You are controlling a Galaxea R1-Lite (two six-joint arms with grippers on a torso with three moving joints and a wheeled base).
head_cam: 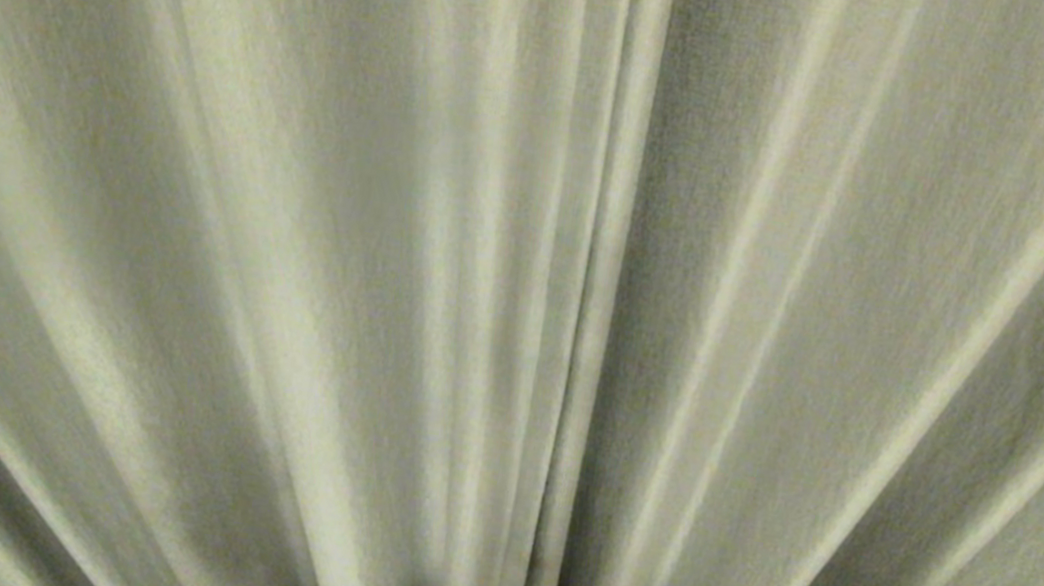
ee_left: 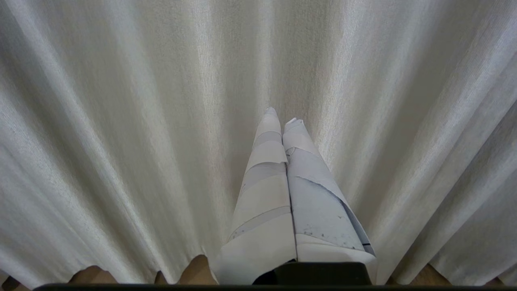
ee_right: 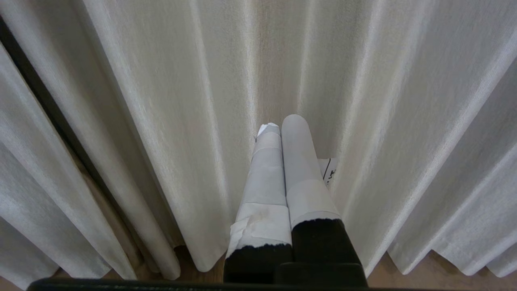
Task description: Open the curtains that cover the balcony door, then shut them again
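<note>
Left tool [ee_left: 282, 115] and right tool [ee_right: 280, 123] both pressed closed (nothing held), pointing at the curtains [head_cam: 285, 252].

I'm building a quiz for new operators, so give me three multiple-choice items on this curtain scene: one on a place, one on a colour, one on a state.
1. Where do the two panels of the curtains meet in the head view?
A. just right of the middle
B. at the far left edge
C. nowhere, one panel only

2. What colour is the wrapping on the fingers of the right end effector?
A. bright red
B. pale grey-white
C. dark green

3. How does the left end effector stand?
A. wide open
B. shut on a fold of fabric
C. shut, holding nothing

Answers: 1 A, the hemmed edges run down a dark seam just right of the middle; 2 B, pale tape covers both fingers above their black bases; 3 C, the fingers lie together in front of the fabric with nothing between them.
</note>
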